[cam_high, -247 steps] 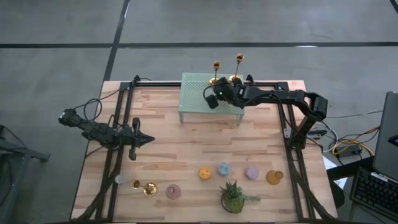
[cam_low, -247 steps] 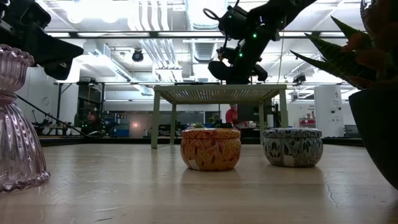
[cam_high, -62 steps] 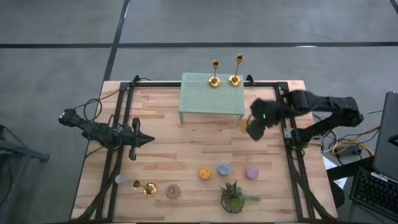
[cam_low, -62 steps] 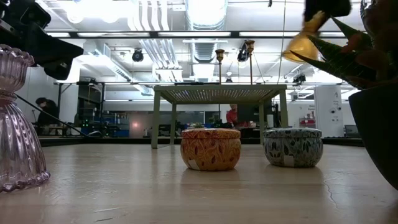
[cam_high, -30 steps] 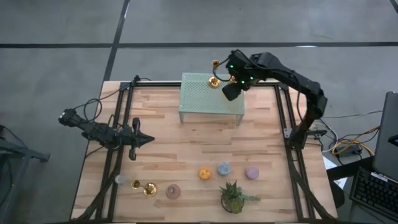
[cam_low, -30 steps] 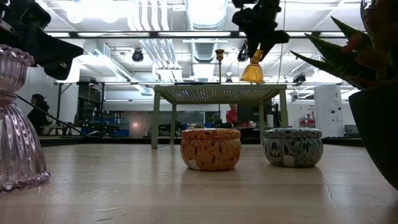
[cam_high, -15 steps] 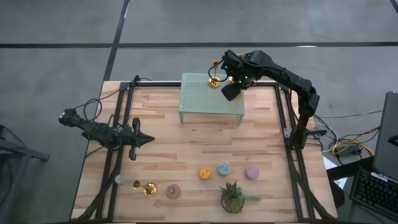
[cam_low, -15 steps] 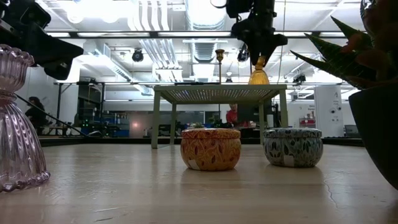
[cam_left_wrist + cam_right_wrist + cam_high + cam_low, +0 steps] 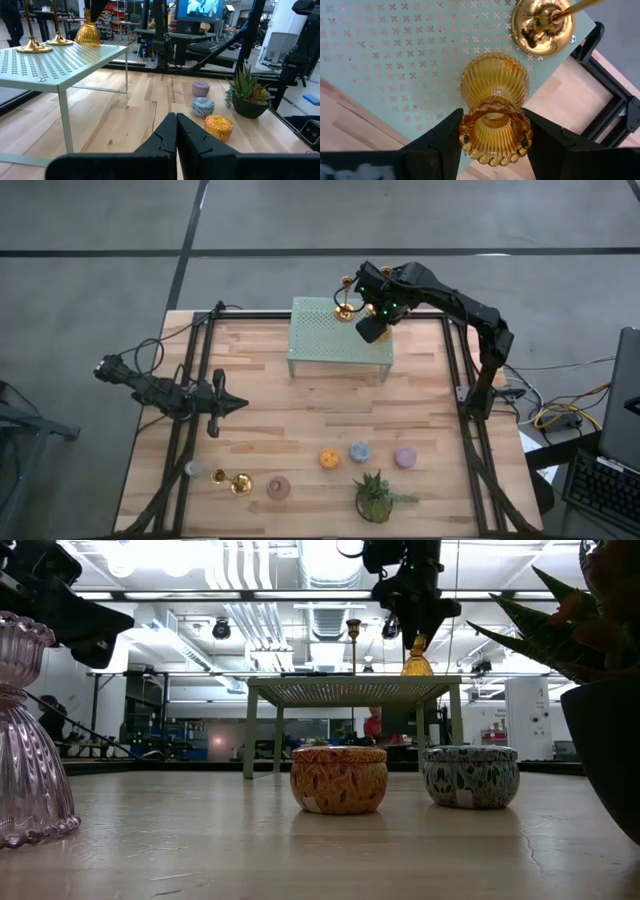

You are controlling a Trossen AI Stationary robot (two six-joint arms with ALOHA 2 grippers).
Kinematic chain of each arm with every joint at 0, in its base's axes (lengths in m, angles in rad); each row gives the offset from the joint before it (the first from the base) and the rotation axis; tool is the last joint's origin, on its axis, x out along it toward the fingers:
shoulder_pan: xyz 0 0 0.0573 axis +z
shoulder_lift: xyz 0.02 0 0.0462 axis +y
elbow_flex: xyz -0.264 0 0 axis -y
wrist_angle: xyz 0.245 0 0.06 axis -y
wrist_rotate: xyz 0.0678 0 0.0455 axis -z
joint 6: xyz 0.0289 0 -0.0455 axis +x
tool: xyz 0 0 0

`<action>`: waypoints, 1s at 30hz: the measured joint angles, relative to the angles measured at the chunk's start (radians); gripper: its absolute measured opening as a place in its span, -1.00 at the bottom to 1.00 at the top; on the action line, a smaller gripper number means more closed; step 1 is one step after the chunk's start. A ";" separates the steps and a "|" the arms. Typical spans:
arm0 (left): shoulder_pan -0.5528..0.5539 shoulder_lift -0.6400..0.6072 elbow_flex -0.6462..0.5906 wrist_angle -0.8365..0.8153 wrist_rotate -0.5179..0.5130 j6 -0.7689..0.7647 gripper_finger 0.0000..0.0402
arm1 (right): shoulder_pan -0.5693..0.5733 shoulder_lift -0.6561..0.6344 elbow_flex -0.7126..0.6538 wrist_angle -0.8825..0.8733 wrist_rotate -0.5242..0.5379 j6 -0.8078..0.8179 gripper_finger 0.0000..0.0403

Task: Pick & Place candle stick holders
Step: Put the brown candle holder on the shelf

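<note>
An amber ribbed glass candle holder (image 9: 495, 100) stands on the green perforated stand (image 9: 320, 340) near its far right corner. My right gripper (image 9: 495, 135) is above it, part open around its top cup, and hides it in the high view. Two gold candlestick holders (image 9: 32, 47) (image 9: 59, 40) stand by their round bases on the stand's far edge, one base (image 9: 542, 22) just beyond the amber holder. A third gold one (image 9: 238, 483) lies near the table's near left corner. My left gripper (image 9: 240, 405) waits shut over the table's left side. My right gripper pinches the amber holder's scalloped top cup (image 9: 470, 142) between its two fingers, one on each side. The fingers (image 9: 413, 620) come from above, pointing down. The holder stands upright with its flared base (image 9: 89, 41) on the stand's top.
Orange (image 9: 328, 459), blue (image 9: 359, 451) and purple (image 9: 405, 457) pucks and a potted plant (image 9: 375, 495) sit along the near edge. A pink glass holder (image 9: 279, 488) stands near the lying gold one. Black frame rails (image 9: 452, 370) run along both table sides.
My right gripper has come up toward the stand's far right corner with the amber holder. The holder, tilted and clear of the stand a second ago, now stands upright with its base on the stand's top.
</note>
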 joint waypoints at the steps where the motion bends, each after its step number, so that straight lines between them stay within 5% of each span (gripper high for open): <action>1: 0.000 0.000 0.000 0.000 0.000 0.000 -0.97 | 0.000 0.000 0.000 0.000 0.000 -0.001 -0.11; 12: 0.000 0.000 0.000 0.000 0.000 0.000 -0.97 | 0.000 0.000 -0.004 0.011 0.000 -0.026 -0.11; 30: 0.000 0.000 0.000 0.000 0.000 0.000 -0.97 | 0.000 -0.011 -0.004 0.025 0.000 -0.076 0.22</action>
